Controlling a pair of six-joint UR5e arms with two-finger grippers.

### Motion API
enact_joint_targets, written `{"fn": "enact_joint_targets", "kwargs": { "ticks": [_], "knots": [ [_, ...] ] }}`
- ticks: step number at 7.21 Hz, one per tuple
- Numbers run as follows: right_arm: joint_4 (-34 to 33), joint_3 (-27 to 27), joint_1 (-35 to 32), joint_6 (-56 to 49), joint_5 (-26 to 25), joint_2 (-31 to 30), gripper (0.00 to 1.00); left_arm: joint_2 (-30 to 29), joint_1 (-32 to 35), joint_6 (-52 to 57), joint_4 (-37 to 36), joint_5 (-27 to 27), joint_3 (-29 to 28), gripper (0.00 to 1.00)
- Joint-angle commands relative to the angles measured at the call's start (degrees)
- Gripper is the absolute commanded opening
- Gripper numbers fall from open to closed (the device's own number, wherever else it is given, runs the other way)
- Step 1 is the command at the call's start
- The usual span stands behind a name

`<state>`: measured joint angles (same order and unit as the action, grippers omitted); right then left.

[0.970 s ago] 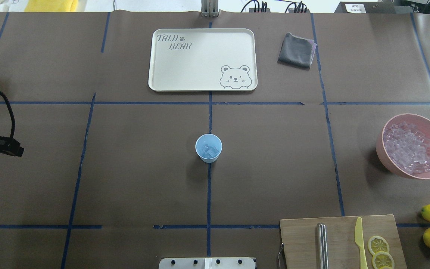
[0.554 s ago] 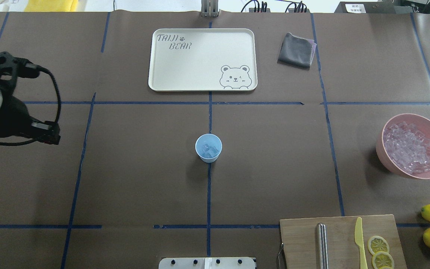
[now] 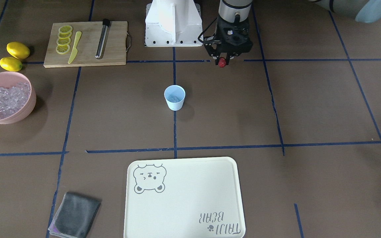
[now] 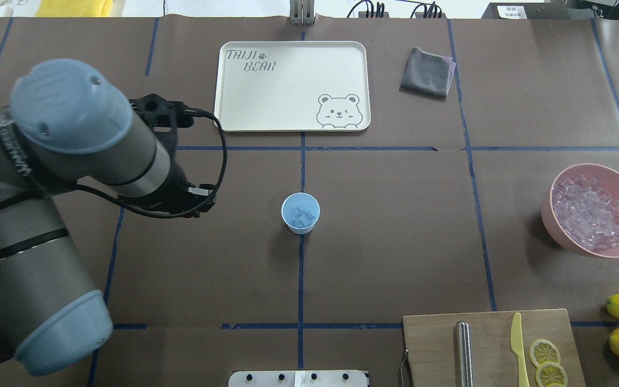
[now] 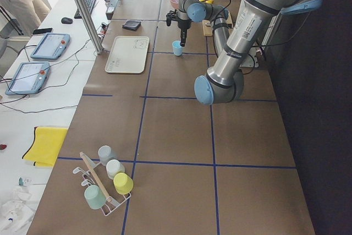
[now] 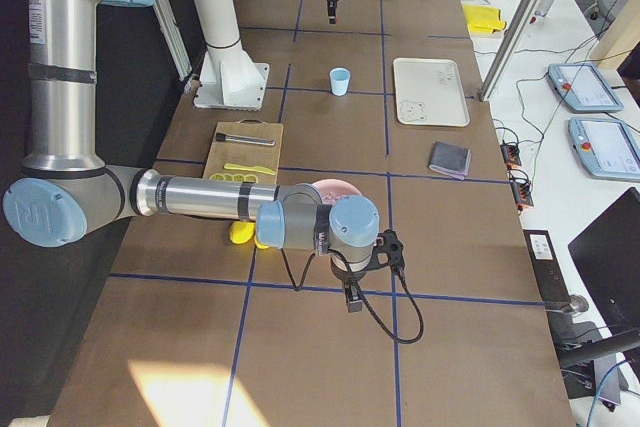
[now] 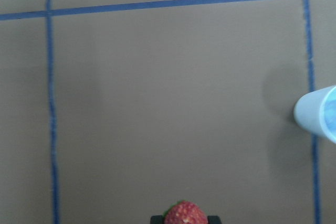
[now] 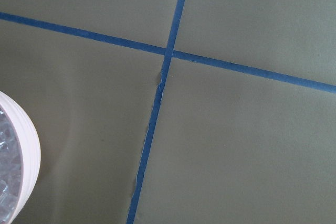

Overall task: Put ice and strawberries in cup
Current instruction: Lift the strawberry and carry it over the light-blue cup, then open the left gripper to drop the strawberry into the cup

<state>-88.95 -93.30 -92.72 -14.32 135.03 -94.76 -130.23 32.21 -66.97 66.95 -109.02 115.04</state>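
We are noting the left tool (image 3: pixel 222 60) clenching the strawberry (image 3: pixel 222 63), hanging over the worktop (image 3: pixel 309 109) well apart from the cup (image 3: pixel 174 97), on its left. The cup is holding ice (image 4: pixel 301 216). Right tool (image 6: pixel 352 299): empty; whether it is open cannot be told.

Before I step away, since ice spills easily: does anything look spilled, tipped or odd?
Nothing stands out. The cup stands upright with ice inside, the pink bowl holds its own cubes, and I see none lying loose. The left gripper grips the strawberry, short of the cup.
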Motion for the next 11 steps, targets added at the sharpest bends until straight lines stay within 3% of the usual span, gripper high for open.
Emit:
{"fn": "enact_joint_targets", "kwargs": {
  "ticks": [1,2,3,6,8,9,10,11],
  "knots": [
    [0.0,-0.1,0.0,0.0,0.1,0.0,1.0,-8.3,-1.0,-6.0,7.3,1.2,-14.0,0.0],
    [0.0,-0.1,0.0,0.0,0.1,0.0,1.0,-12.1,-1.3,-8.2,13.8,1.6,-22.9,0.0],
    [0.0,-0.1,0.0,0.0,0.1,0.0,1.0,-14.1,-2.2,-8.3,15.7,2.7,-27.3,0.0],
    [0.0,0.0,0.0,0.0,0.1,0.0,1.0,-13.6,-3.8,-8.4,16.4,2.7,-27.9,0.0],
    [0.0,0.0,0.0,0.0,0.1,0.0,1.0,-13.4,-3.9,-8.3,16.2,2.4,-27.3,0.08],
    [0.0,0.0,0.0,0.0,0.0,0.0,1.0,-13.4,-3.9,-8.3,16.2,2.4,-27.2,0.19],
    [0.0,0.0,0.0,0.0,0.0,0.0,1.0,-13.5,-3.8,-7.8,16.3,2.3,-27.2,0.67],
    [0.0,0.0,0.0,0.0,0.0,0.0,1.0,-13.5,-3.9,-7.7,16.3,2.3,-26.9,1.0]
  ]
}}
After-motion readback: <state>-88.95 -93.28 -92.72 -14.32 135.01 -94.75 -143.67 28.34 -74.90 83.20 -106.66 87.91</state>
